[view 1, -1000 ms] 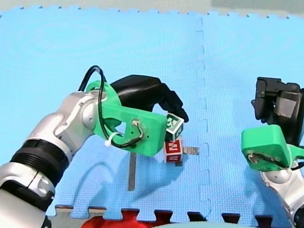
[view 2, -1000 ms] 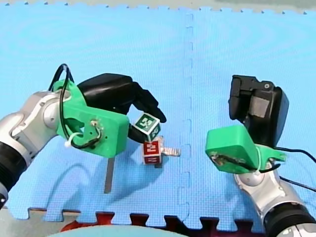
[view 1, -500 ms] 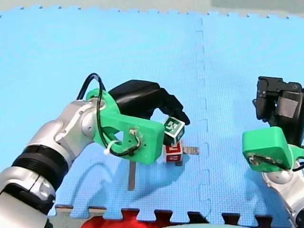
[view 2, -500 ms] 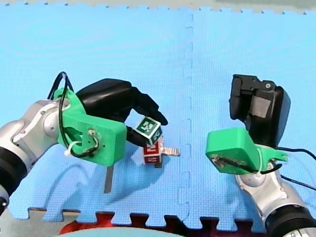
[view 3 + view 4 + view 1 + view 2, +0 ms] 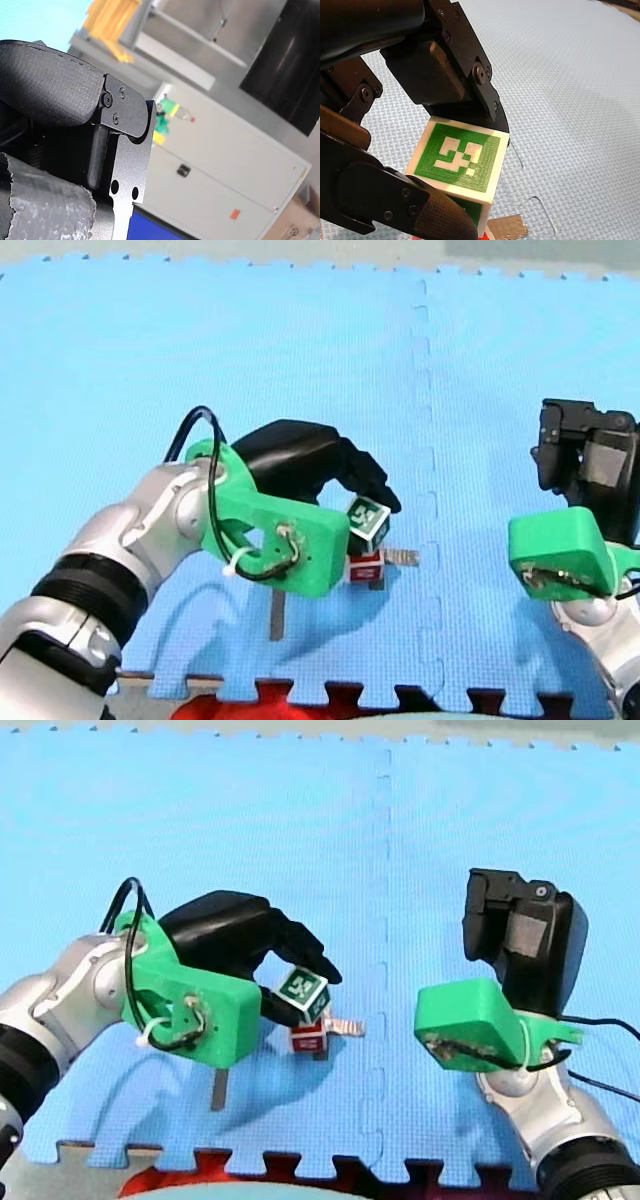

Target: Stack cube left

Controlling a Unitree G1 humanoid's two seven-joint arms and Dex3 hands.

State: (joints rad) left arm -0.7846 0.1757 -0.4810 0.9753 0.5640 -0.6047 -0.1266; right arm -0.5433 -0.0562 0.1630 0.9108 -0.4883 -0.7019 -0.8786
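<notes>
My left hand point(image 5: 352, 502) is shut on a green cube point(image 5: 368, 520) with a white pattern, pinched between its black fingers point(image 5: 445, 75). The cube is tilted and sits just above a red cube point(image 5: 364, 567), which stands on the blue foam mat point(image 5: 300, 350); I cannot tell whether the two touch. The second wrist view shows the green cube point(image 5: 459, 161) from close by, with a sliver of red below it. My right hand point(image 5: 585, 465) hangs above the mat at the right, well apart from both cubes, holding nothing.
A strip of grey tape point(image 5: 402, 557) lies on the mat beside the red cube, and a longer strip point(image 5: 277, 615) lies nearer the front. A seam point(image 5: 430, 440) runs between mat tiles. A red object point(image 5: 215, 707) pokes out at the mat's front edge.
My left hand has lowered the green cube toward the red cube, closing the gap between them. The right hand has stayed where it was.
</notes>
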